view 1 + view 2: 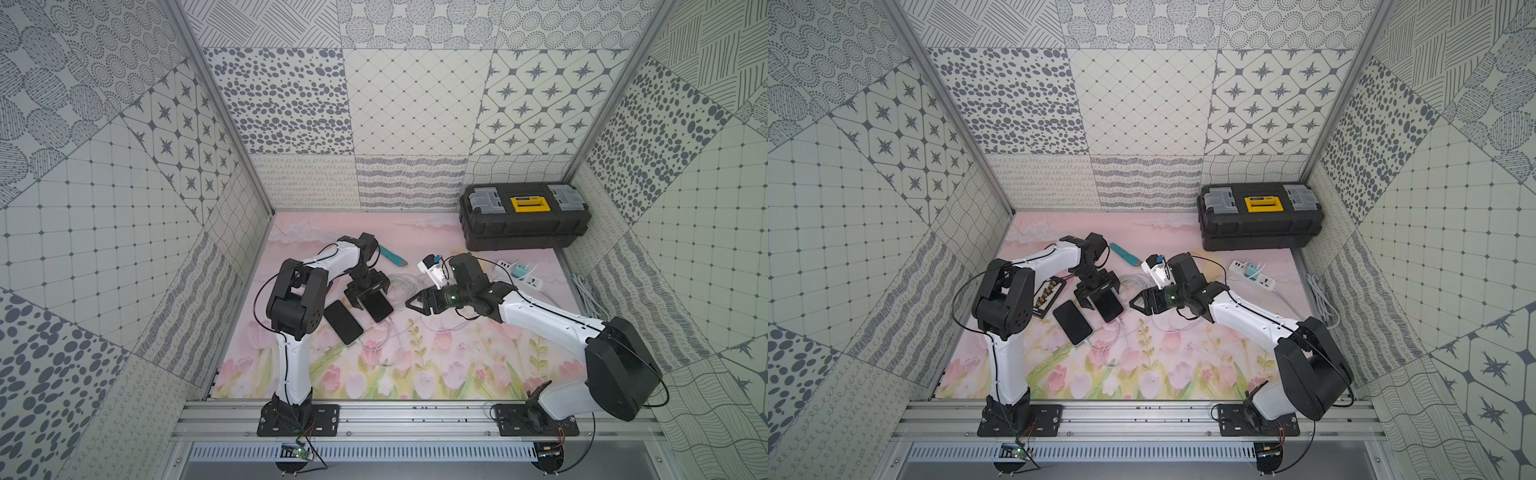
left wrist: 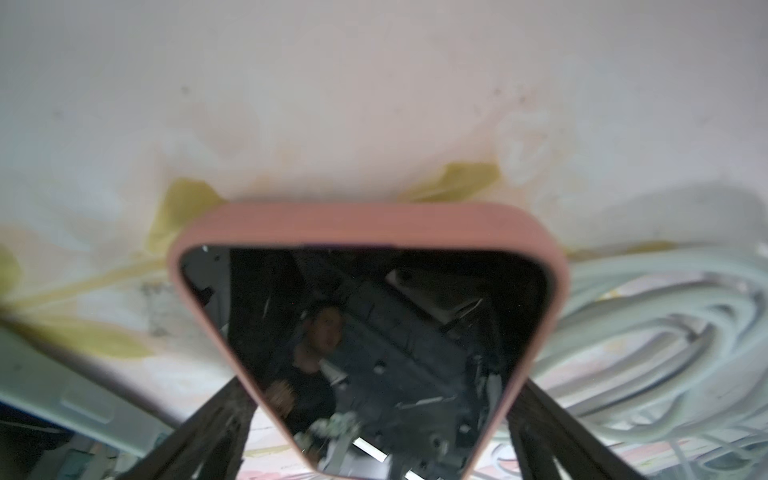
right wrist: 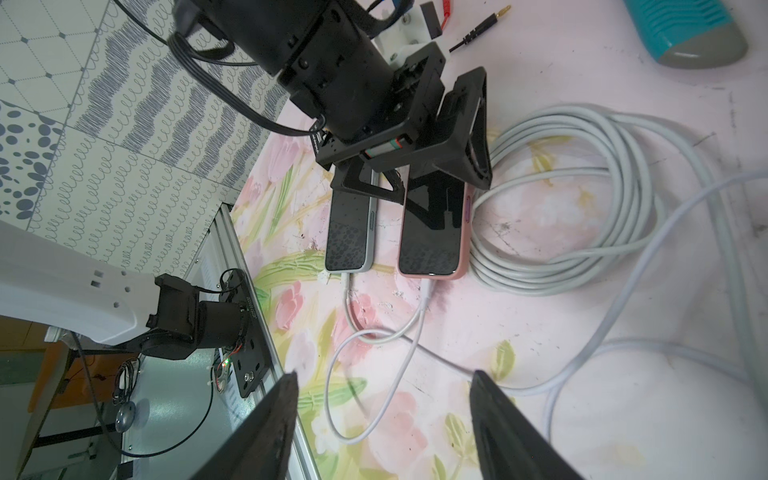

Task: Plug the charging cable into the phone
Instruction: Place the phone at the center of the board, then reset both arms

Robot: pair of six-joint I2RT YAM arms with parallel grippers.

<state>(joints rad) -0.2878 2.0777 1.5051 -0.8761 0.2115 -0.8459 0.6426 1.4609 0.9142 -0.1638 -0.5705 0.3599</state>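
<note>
Left claw point(image 3: 428, 183): straddled pink-cased phone point(image 3: 432, 237); couldn't tell if clamped
Right claw point(image 3: 384, 378): jaws apart, empty
Charging cable point(image 3: 417, 316): ahead of right claw, met phone's end

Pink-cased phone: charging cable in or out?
In. The right wrist view shows the white charging cable running straight into the bottom edge of the pink-cased phone.

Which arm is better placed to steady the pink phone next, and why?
Left. The left hand straddles the pink phone; the right hand hangs empty, well apart from it.
</note>
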